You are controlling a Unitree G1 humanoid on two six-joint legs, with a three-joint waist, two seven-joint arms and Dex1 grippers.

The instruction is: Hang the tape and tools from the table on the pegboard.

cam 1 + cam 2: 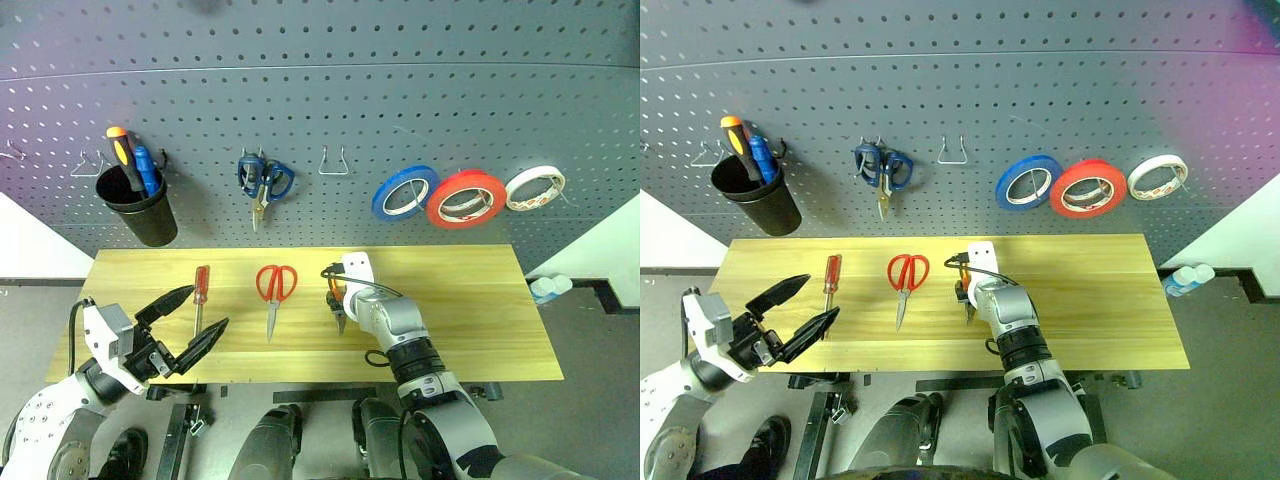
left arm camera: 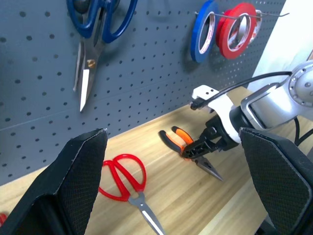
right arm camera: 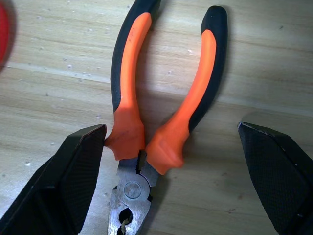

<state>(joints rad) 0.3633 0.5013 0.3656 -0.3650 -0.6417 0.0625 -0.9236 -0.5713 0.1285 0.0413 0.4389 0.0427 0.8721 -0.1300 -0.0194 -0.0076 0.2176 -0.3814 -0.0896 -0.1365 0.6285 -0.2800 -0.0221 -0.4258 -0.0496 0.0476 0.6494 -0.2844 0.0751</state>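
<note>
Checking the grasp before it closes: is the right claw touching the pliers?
Apart. The right wrist view shows bare table between the pliers and the open finger on the right.

Bright, even light from overhead; the table (image 1: pixel 470 300) glows warm. Soft shadow under the pliers (image 3: pixel 161 98) and below the black cup (image 1: pixel 135 205). The pegboard (image 1: pixel 400 90) bows at the edges, purple tinge in its corners.

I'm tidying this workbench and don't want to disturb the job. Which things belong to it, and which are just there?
Part of the job:
- pliers, between the right tool's open fingers
- red-handled scissors
- red-handled screwdriver
- big red tape, already hung
- table
- pegboard

Just there:
- blue tape
- white-rimmed tape
- blue scissors
- black cup of screwdrivers
</note>
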